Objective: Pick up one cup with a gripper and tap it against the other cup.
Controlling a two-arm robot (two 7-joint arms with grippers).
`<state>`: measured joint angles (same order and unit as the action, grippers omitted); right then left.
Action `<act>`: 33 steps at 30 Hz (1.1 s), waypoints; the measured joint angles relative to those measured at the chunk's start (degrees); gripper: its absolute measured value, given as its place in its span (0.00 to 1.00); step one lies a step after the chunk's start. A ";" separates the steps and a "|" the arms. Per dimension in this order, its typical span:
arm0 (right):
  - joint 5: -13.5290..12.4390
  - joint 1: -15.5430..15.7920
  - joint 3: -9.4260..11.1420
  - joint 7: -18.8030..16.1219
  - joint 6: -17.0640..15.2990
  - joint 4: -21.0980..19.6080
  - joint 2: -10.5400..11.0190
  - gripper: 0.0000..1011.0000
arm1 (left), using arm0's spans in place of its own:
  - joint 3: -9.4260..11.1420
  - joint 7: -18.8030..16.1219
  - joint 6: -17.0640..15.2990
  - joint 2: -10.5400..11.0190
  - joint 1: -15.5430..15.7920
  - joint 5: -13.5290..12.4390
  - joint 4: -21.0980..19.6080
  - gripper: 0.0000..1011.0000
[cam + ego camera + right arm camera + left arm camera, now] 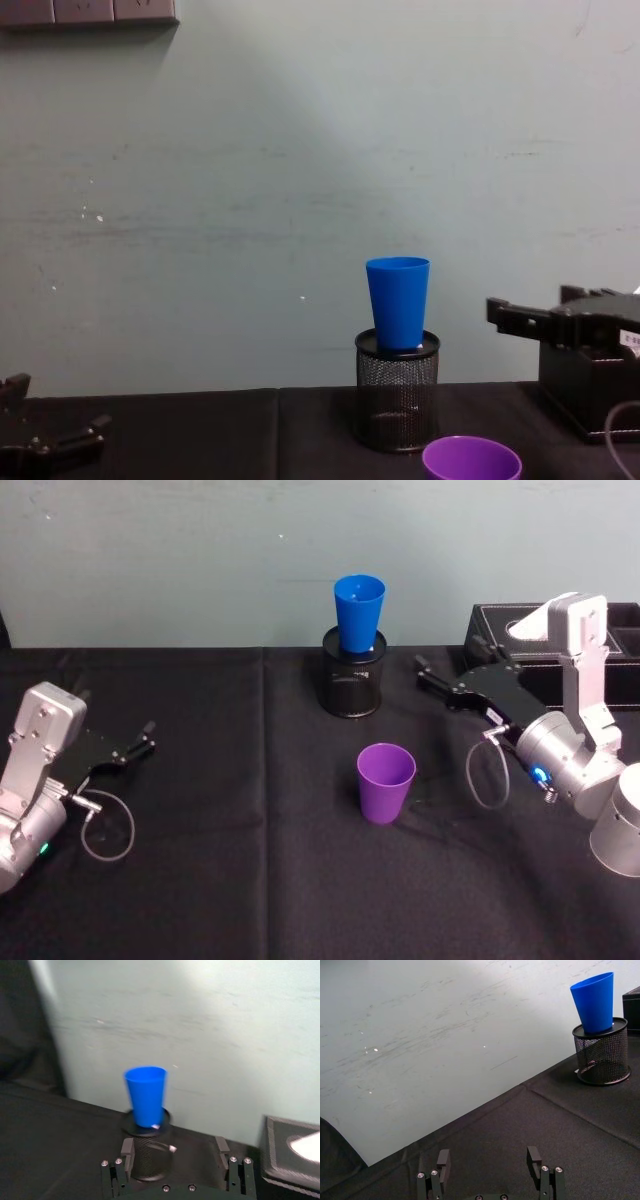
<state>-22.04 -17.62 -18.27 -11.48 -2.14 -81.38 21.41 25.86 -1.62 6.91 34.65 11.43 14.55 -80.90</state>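
The purple cup (386,781) stands upright and alone on the black cloth near the table's middle; its rim (471,459) shows in the chest view. The blue cup (358,611) sits upright on the closed top of an upturned black wire-mesh pen holder (351,686) at the back centre. My right gripper (422,672) hovers open to the right of the holder, behind and right of the purple cup, holding nothing. In the right wrist view its fingers (127,1148) frame the holder and the blue cup (145,1094) ahead. My left gripper (145,740) rests open at the table's left.
A black box (615,640) with a white opening stands at the back right, just behind my right arm. A pale wall (300,180) closes off the far table edge. Black cloth (230,810) covers the whole table.
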 joint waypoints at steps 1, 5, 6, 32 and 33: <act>0.43 0.19 0.17 0.98 -0.48 -0.11 -0.22 0.99 | 0.00 0.00 0.00 0.00 0.00 0.00 0.00 0.99; 2.27 0.85 0.80 5.14 -3.01 -0.43 -1.43 0.99 | 0.00 0.00 0.00 0.00 0.00 0.00 0.00 0.99; 2.63 0.94 0.89 5.72 -3.41 -0.43 -1.66 0.99 | 0.00 0.00 0.00 0.00 0.00 0.00 0.00 0.99; 7.04 1.47 1.26 8.69 -2.78 1.98 -3.73 0.99 | 0.00 0.00 0.00 0.00 0.00 0.00 0.00 0.99; 7.04 1.47 1.25 8.70 -2.80 1.97 -3.73 0.99 | 0.00 0.00 0.00 0.00 0.00 0.00 0.00 0.99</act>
<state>-15.00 -16.15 -17.02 -2.78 -4.94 -79.41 17.68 25.86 -1.62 6.91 34.64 11.43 14.55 -80.90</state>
